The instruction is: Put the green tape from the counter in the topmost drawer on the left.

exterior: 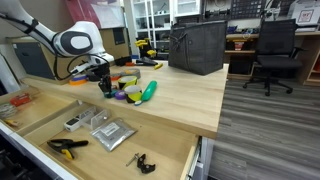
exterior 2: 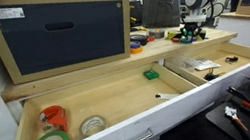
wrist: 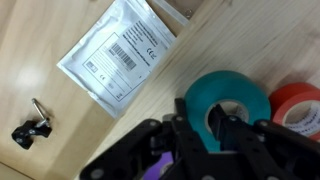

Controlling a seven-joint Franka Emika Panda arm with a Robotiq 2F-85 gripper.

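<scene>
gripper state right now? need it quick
Gripper: closed on the green tape, pinching the roll's wall, as seen in the wrist view.

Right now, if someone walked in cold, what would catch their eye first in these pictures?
Most likely the wide open wooden drawers under the counter, one holding a barcoded plastic bag. Then the gripper at a teal-green tape roll beside a red roll, seen close up in the wrist view.

Teal-green tape [wrist: 205, 95], red tape [wrist: 300, 100]
</scene>
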